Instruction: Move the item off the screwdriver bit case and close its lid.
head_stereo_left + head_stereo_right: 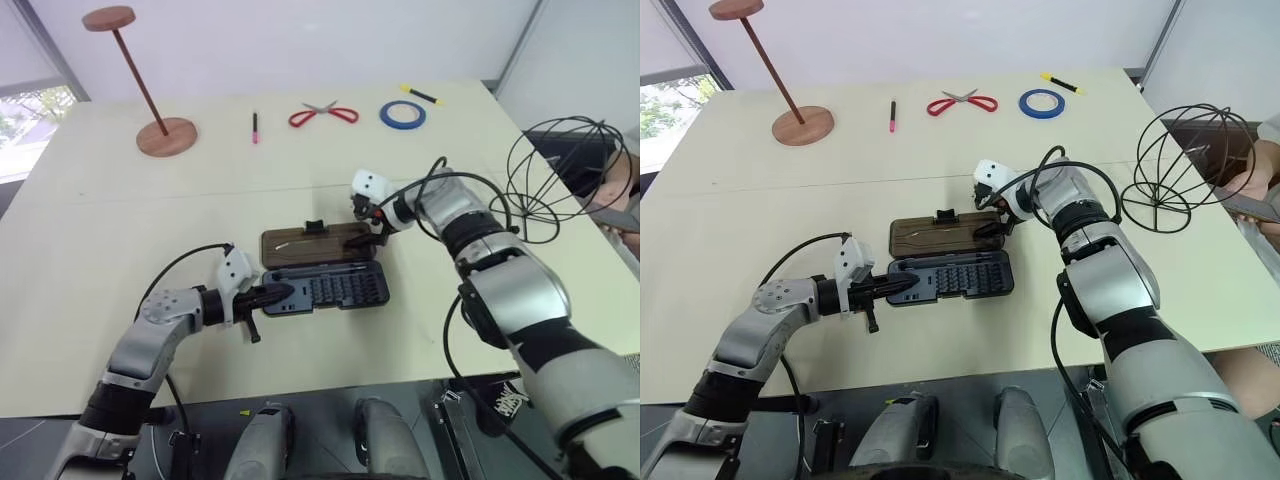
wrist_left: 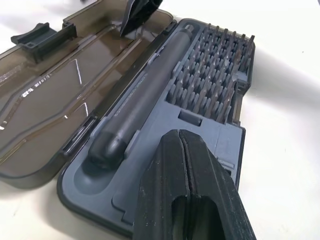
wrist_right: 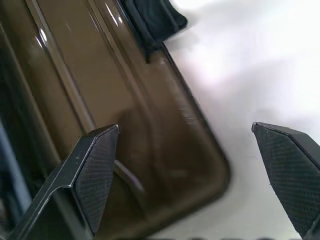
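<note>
Lid (image 1: 312, 245) of smoky brown plastic lies folded flat on the worktop (image 1: 120, 210) behind the screwdriver bit case (image 1: 325, 288), joined to it along the hinge, with its small black latch (image 1: 314, 228) on the far edge. It looks thin, light and springy, likely to flex if pushed at one corner alone, and its glossy surface will probably be slick under rubber pads; a lift from under the far edge, near the latch or at a far corner, seems the soundest place to take it before swinging it over the rows of bits. The case is a flat dark grey tray holding a driver handle and upright bits, light enough that it may slide unless steadied. The right hand (image 3: 186, 175) stands over the lid's right far corner with its fingers spread wide, one finger above the lid and the other out over the bare worktop, gripping nothing. The left hand (image 1: 272, 297) rests at the case's left end, its fingers pressed together over the tray's near corner, seemingly bracing it. The item (image 1: 1185, 170), a black wire globe cage, already sits well apart on the worktop's right side, close to a person's hand (image 1: 1243, 180).
</note>
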`<state>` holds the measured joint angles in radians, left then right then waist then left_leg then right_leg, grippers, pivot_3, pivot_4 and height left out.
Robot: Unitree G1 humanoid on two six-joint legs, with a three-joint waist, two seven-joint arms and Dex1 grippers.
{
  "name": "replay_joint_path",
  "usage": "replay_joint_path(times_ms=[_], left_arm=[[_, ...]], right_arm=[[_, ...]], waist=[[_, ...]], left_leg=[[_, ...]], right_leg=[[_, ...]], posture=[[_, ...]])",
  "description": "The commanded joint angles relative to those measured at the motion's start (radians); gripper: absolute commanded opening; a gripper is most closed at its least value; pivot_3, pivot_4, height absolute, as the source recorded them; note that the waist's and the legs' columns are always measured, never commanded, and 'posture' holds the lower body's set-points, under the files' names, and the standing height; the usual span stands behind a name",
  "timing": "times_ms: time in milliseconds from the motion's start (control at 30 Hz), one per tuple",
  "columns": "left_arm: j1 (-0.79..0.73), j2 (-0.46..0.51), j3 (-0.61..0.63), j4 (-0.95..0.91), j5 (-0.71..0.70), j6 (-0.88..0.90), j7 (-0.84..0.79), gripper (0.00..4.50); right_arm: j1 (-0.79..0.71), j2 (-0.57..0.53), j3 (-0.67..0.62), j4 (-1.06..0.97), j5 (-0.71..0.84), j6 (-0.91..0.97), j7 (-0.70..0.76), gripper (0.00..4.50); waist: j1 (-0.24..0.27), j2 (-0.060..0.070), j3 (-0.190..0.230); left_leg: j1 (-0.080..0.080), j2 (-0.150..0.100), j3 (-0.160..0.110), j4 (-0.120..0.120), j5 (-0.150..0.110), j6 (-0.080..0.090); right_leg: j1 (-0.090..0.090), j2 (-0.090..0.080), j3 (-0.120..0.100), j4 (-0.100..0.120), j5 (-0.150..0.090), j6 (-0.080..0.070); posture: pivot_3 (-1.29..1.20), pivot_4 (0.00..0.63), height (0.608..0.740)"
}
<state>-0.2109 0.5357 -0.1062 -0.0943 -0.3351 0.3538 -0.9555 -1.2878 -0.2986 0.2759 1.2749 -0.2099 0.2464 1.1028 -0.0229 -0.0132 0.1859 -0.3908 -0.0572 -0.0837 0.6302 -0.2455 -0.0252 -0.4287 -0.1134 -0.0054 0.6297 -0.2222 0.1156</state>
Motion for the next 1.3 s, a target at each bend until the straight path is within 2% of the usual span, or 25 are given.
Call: replay_joint_path(times_ms=[33,367,400,433,667,1000,1300], left_arm=[[0.023,-0.001,-0.02,-0.007,0.015,-0.002,0.005,0.0],[0.041,0.005,-0.015,-0.027,0.015,-0.001,0.016,0.0],[0.04,0.006,-0.015,-0.027,0.015,-0.001,0.016,0.0],[0.04,0.007,-0.014,-0.028,0.015,0.0,0.017,0.0],[0.04,0.017,-0.013,-0.034,0.016,0.003,0.017,0.0],[0.04,0.026,-0.01,-0.039,0.017,0.005,0.018,0.0],[0.024,0.024,-0.016,-0.027,0.018,0.006,0.014,0.0]], right_arm=[[-0.053,-0.002,-0.045,0.011,0.022,0.032,-0.017,4.44],[-0.033,0.004,-0.047,0.021,-0.005,0.009,-0.043,4.44],[-0.032,0.005,-0.048,0.022,-0.005,0.011,-0.045,3.89],[-0.03,0.006,-0.049,0.023,-0.005,0.011,-0.046,3.64],[-0.025,0.013,-0.054,0.027,-0.005,0.014,-0.058,0.03],[-0.007,0.027,-0.046,0.018,-0.027,-0.013,-0.055,0.03],[0.02,0.003,0.028,-0.096,-0.11,-0.282,-0.149,0.03]], waist=[[0.0,0.0,0.0],[-0.007,0.0,0.0],[-0.009,0.0,0.0],[-0.011,0.0,0.0],[-0.023,0.0,-0.001],[-0.044,0.0,-0.001],[-0.047,0.0,-0.001]], left_leg=[[0.0,0.0,0.0,0.0,0.0,0.0],[0.0,0.0,0.0,0.0,0.0,0.0],[0.0,0.0,0.0,0.0,0.0,0.0],[0.0,0.0,0.0,0.0,0.0,0.0],[0.0,0.0,0.0,0.0,0.0,0.0],[0.003,0.001,0.0,-0.001,0.0,0.0],[0.003,0.001,0.0,0.0,0.0,0.0]], right_leg=[[0.0,0.0,0.0,0.0,0.0,0.0],[0.0,0.0,0.0,0.0,0.0,0.0],[0.0,0.0,0.0,0.0,0.0,0.0],[0.0,0.0,0.0,0.0,0.0,0.0],[0.0,0.0,0.0,0.0,0.0,0.0],[0.001,0.001,0.0,0.001,0.0,0.0],[0.001,0.001,0.0,0.002,0.001,-0.001]], posture=[[0.0,0.15,0.74],[0.0,0.15,0.74],[0.0,0.15,0.74],[0.0,0.15,0.74],[0.0,0.15,0.74],[0.0,0.15,0.74],[0.0,0.15,0.74]])
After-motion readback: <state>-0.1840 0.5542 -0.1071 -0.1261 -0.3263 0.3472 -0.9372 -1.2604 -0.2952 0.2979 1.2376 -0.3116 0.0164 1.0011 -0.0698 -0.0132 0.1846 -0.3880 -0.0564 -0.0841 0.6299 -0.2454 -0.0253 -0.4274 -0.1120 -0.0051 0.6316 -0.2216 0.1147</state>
